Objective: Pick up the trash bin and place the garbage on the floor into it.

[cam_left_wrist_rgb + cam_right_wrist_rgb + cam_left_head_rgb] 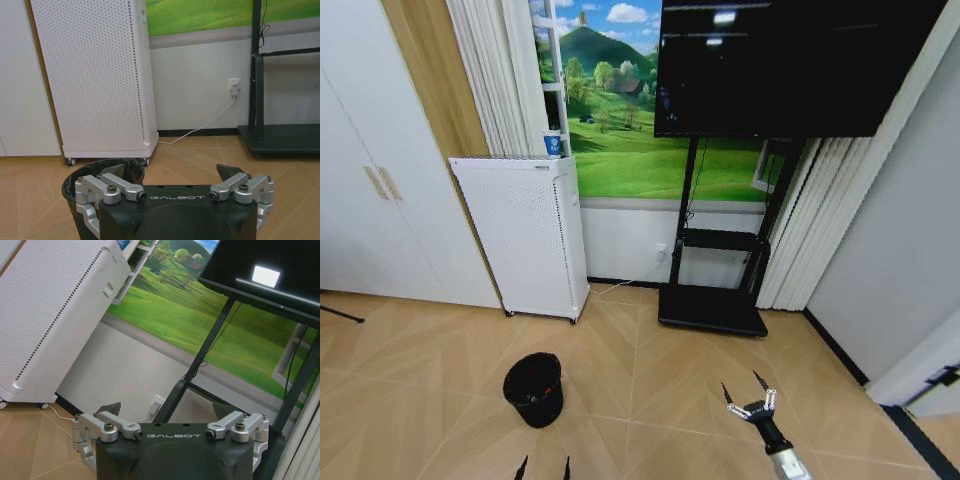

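Floor (650,400): light wood planks laid herringbone, running to a white wall with a dark skirting. Behind it, a green landscape mural (630,140), with pale curtains at both sides. White cupboard doors (370,190) along the robot's left.

Count, largest first:
- One black TV screen (790,65) on one black wheeled stand (715,300), right of centre.
- One tall white perforated appliance (525,235) on castors, left of centre, with one small blue-and-white cup (552,144) on top. White cable runs from a wall socket (233,85) along the floor toward it.
- One trash bin (534,388): black, round rim, upright on the floor just in front of the appliance, apart from it.
- Two grippers.

Left gripper (170,172): fingers spread wide, nothing between them. In the head view only its two dark fingertips show at the bottom edge (544,467), near the bin and on the robot's side of it. In the left wrist view the bin (80,182) sits just beyond the gripper's one finger, not touching as far as can be seen.

Right gripper (750,403): spread, holding nothing, over bare floor well to the right of the bin, pointed toward the TV stand (200,360).
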`<state>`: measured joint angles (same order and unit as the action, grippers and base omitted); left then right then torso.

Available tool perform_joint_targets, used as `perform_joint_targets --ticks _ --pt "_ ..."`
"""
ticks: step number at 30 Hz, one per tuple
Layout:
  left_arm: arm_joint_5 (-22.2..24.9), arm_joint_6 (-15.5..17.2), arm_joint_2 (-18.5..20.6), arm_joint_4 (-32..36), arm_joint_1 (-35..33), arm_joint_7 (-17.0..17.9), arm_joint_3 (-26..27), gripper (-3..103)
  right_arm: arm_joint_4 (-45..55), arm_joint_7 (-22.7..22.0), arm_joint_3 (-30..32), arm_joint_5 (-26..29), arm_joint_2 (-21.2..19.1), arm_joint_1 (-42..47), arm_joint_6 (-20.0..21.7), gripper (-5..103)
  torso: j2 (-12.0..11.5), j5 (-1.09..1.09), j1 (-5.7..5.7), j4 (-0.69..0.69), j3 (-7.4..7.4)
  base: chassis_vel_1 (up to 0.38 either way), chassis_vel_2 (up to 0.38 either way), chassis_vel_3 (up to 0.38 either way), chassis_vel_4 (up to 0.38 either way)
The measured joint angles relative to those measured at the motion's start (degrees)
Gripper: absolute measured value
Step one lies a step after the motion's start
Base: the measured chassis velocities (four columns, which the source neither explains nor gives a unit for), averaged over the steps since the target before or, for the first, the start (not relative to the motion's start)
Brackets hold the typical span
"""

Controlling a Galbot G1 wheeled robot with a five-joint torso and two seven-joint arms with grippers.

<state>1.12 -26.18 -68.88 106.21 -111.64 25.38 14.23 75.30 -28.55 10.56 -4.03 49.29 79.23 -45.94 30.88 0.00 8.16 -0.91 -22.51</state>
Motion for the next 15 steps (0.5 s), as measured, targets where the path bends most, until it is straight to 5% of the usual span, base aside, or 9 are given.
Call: perform_joint_targets --ticks 15 --pt "-0.3 -0.1 -0.3 -0.5 0.2 0.5 -0.4 100 0.8 -1.4 1.8 -2.2 1.3 1.6 0.0 100 -0.1 0.00 -0.05 0.01 0.07 0.034 -0.034 -0.042 0.038"
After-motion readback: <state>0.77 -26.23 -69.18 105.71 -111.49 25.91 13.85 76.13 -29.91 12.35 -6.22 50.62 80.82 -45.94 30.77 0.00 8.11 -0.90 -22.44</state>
